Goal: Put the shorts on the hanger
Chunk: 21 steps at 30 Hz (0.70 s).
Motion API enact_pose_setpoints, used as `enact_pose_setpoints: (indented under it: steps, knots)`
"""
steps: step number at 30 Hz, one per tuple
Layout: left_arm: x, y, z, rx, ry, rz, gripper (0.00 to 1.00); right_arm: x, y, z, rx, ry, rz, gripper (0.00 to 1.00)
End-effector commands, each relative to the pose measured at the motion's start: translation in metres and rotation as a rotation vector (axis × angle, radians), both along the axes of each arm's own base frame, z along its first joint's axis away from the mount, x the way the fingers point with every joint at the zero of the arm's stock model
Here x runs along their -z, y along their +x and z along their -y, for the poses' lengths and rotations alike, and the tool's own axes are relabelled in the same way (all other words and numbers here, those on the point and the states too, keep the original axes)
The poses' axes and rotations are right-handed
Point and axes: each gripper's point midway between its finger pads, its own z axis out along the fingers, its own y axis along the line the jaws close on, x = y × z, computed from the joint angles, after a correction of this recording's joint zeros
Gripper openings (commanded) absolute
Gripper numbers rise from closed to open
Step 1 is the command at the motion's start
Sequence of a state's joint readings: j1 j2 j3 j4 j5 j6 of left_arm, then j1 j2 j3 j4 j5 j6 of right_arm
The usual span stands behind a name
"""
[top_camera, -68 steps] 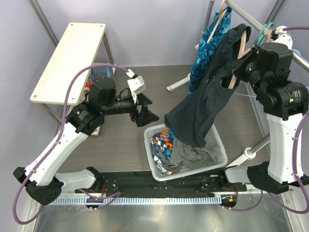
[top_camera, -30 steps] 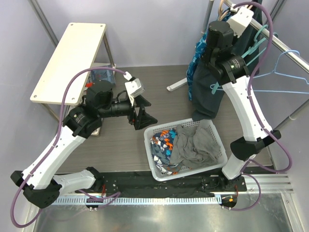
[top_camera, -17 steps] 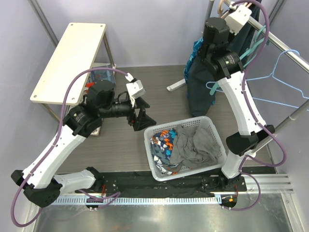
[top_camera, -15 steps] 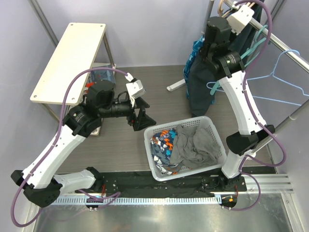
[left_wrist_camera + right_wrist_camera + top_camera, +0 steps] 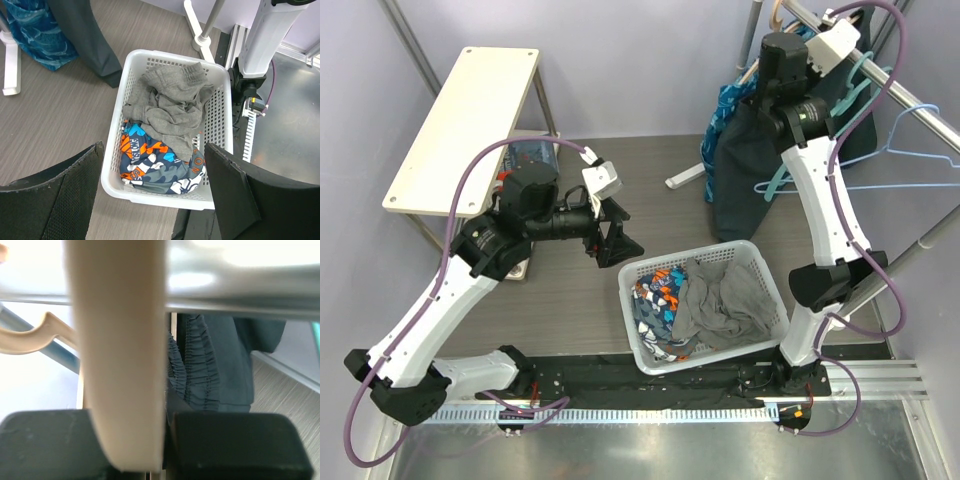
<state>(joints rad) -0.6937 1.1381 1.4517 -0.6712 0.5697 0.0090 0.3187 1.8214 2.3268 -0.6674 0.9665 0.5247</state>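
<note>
Presently, item one: right claw [image 5: 137, 440], jaws drawn narrow and clamped on the beige hanger [image 5: 117, 340], whose broad curved stem rises between the black fingers to the grey rail [image 5: 240, 300] crossing just above. Item two: shorts [image 5: 210, 360], dark navy, their gathered elastic waistband hanging just behind and to the right of that claw, under the rail. From overhead the shorts [image 5: 745, 160] drape straight down below the raised right wrist, beside a blue leaf-patterned garment [image 5: 725, 110], their hem ending near the counter [image 5: 570, 300] behind the white basket [image 5: 690, 255]. Item three: left claw [image 5: 620, 243], jaws spread wide and holding nothing, poised left of the basket and well apart from the shorts. Item four: basket contents, a crumpled grey cloth [image 5: 172, 107] lying over a patterned garment [image 5: 150, 165] in orange, blue and white. Lettering shows on that print, too small to read with certainty; no other labels are legible. Only the right wrist view shows the grip on the hanger. The left wrist view shows the basket's contents most plainly. Only the overhead view shows the teal hanger [image 5: 775, 180] and the pale-blue wire hanger [image 5: 910, 120] further along the rail.
</note>
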Motion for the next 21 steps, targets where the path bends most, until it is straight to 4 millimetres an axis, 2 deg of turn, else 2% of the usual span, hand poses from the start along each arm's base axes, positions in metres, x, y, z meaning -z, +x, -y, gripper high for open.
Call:
enact_pose_setpoints:
  steps: [1, 10, 21]
  knots:
    - [-0.014, -0.002, -0.002, -0.003, -0.018, 0.03, 0.81, -0.028, 0.003, -0.002, 0.002, 0.078, 0.133, 0.01]
    - [-0.014, -0.002, -0.003, -0.005, -0.007, 0.028, 0.81, 0.007, 0.027, -0.011, 0.003, 0.072, 0.061, 0.01]
    - [-0.013, -0.001, -0.004, -0.005, 0.007, 0.037, 0.81, 0.005, 0.05, -0.019, -0.014, 0.034, 0.085, 0.01]
